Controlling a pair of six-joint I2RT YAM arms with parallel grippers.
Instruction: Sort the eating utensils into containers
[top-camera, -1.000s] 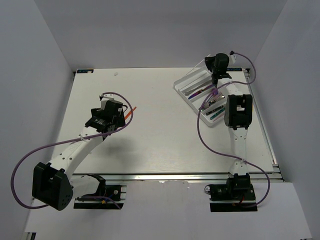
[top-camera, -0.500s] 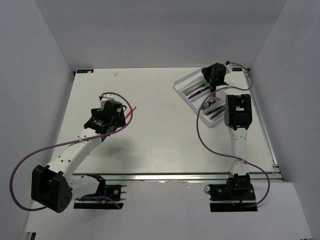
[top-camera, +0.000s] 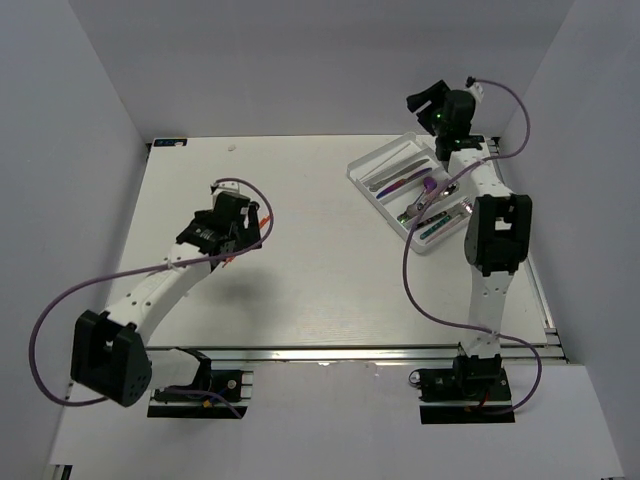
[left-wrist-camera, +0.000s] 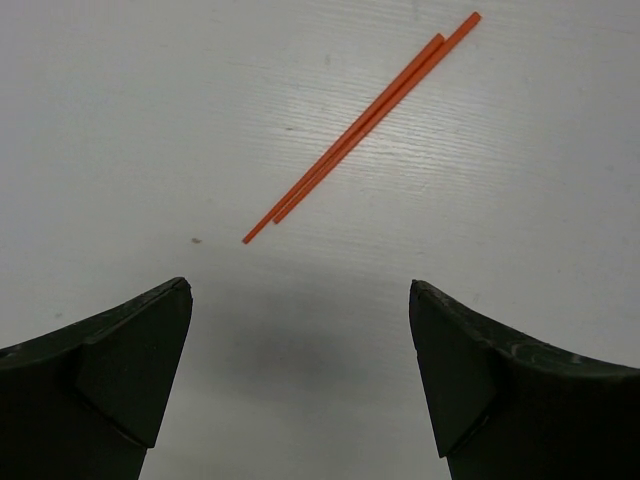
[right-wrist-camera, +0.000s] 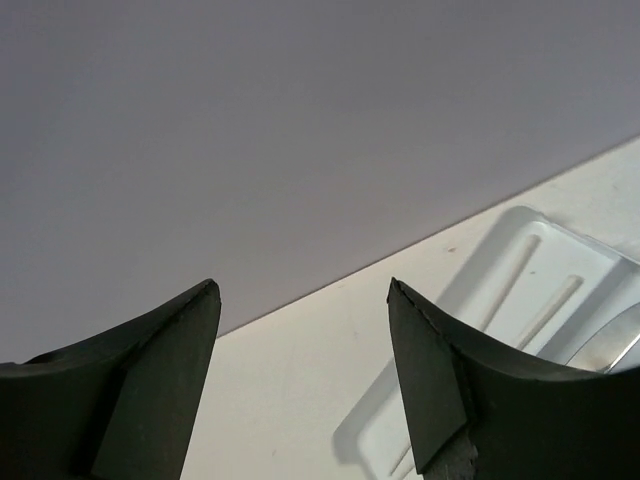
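Two thin orange chopsticks lie side by side on the white table, just ahead of my left gripper. That gripper is open and empty, hovering low over the table. The white cutlery tray sits at the far right with several silver and purple-handled utensils in its compartments. My right gripper is raised above the tray's far end, tilted toward the back wall, open with nothing between its fingers. In the right wrist view, a corner of the tray and a silver utensil show at the lower right.
White walls enclose the table on the left, back and right. A purple cable loops off the right arm beside the tray. Both arm bases stand at the near edge.
My right gripper has opened and risen from the tray toward the back wall. My left gripper has shifted slightly forward over the table toward the chopsticks, still open.
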